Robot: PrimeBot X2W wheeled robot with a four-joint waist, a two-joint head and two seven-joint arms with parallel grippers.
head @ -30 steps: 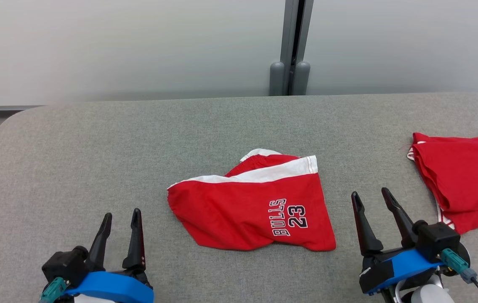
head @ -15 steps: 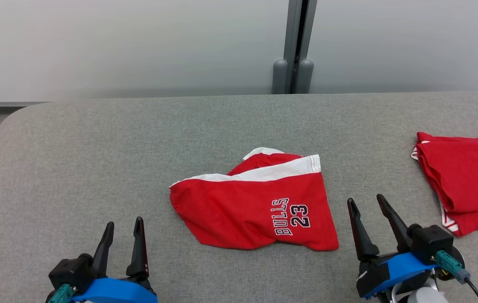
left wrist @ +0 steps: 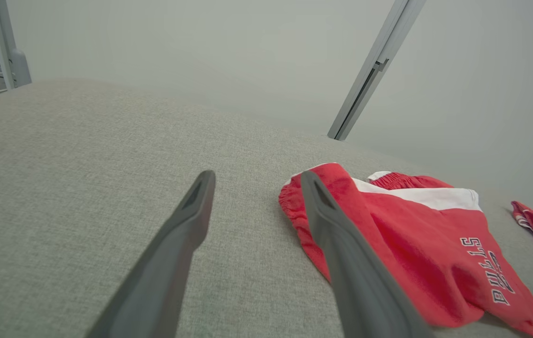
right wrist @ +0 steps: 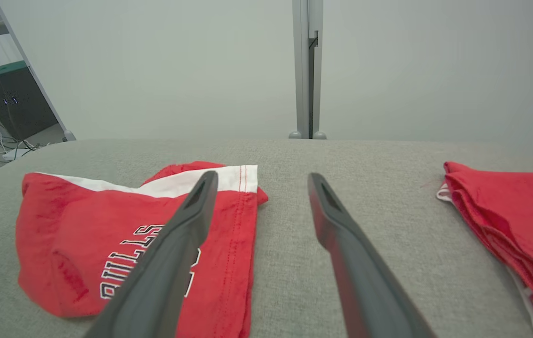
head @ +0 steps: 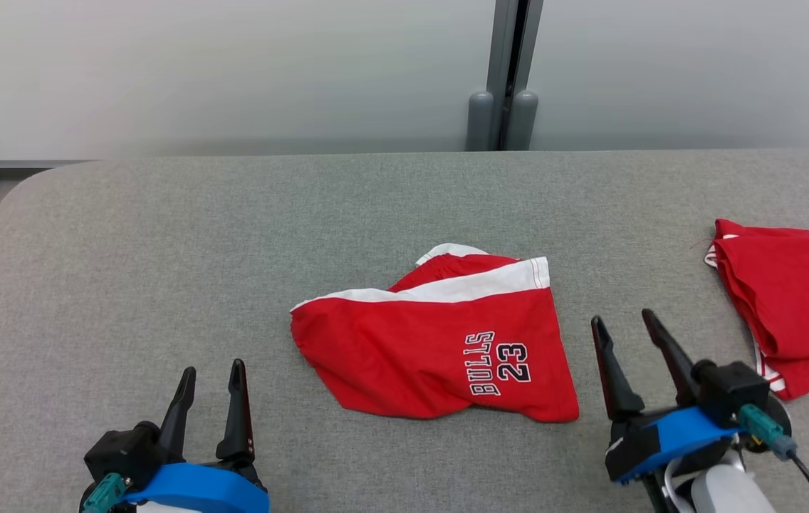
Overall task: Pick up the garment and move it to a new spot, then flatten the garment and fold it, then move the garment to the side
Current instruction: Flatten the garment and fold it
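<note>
1. Head view: the camera has shifted. The right end effector (head: 620, 317) has edged nearer the crumpled red-and-white "BULLS 23" shorts (head: 433, 349), which lie untouched on the grey fabric tabletop (head: 162, 249) between it and the left end effector (head: 214, 367). Both gape wide, empty.
2. Left wrist view: the shorts (left wrist: 412, 234) lie just ahead-right of the left end effector (left wrist: 255, 174).
3. Right wrist view: the shorts (right wrist: 107, 220) lie ahead-left of the right end effector (right wrist: 262, 174). The pickup looks about to start.

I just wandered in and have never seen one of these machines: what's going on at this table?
A two-armed robot faces a grey padded table with a pair of red shorts, printed BULLS 23, lying rumpled in the middle. Neither arm is touching them. The left gripper hovers open off the shorts' left side, and the right gripper is open just beside their right edge. Another red garment lies at the table's far right. Nothing has been picked up yet.
</note>
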